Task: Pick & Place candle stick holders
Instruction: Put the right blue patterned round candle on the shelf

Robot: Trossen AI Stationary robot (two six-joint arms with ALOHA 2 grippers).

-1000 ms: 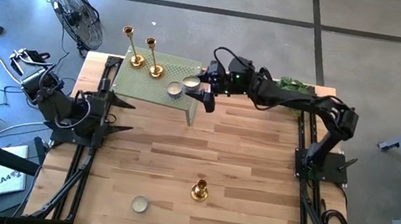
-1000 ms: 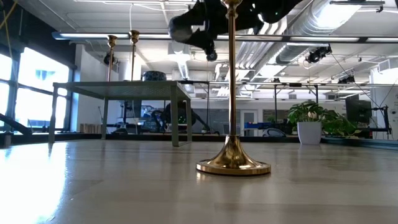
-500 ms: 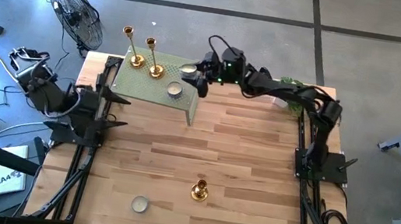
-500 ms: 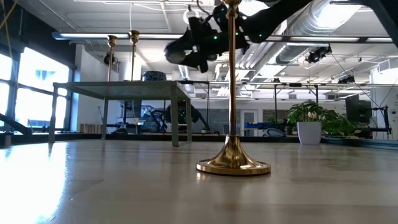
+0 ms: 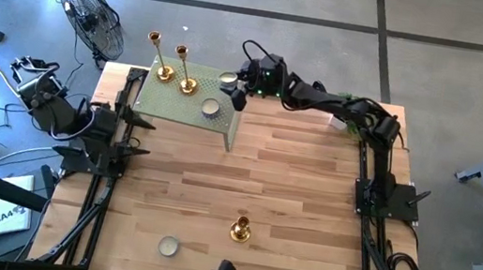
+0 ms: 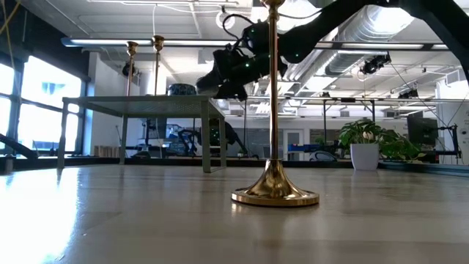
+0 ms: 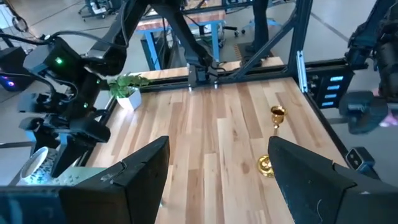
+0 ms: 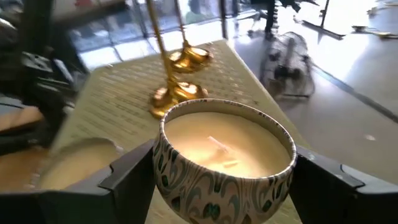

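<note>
Two candle stick holders (image 5: 175,67) stand on the shelf (image 5: 166,101) — right gripper (image 8: 217,180) jaws grasp a candle tin (image 8: 224,158); left jaws released.

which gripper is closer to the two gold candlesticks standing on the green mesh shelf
Right. The right gripper, holding a patterned candle tin, is above the green mesh shelf just beside the two gold candlesticks; the left gripper waits off the shelf's near-left corner.

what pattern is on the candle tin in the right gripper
Swirly dark-green-and-cream marbling on the candle tin; right wrist view shows it best.

Wooden table (image 5: 291,189), green raised shelf (image 5: 180,103) at far-left corner, candlestick (image 5: 241,229) and tin candle (image 5: 168,246) near front edge.
</note>
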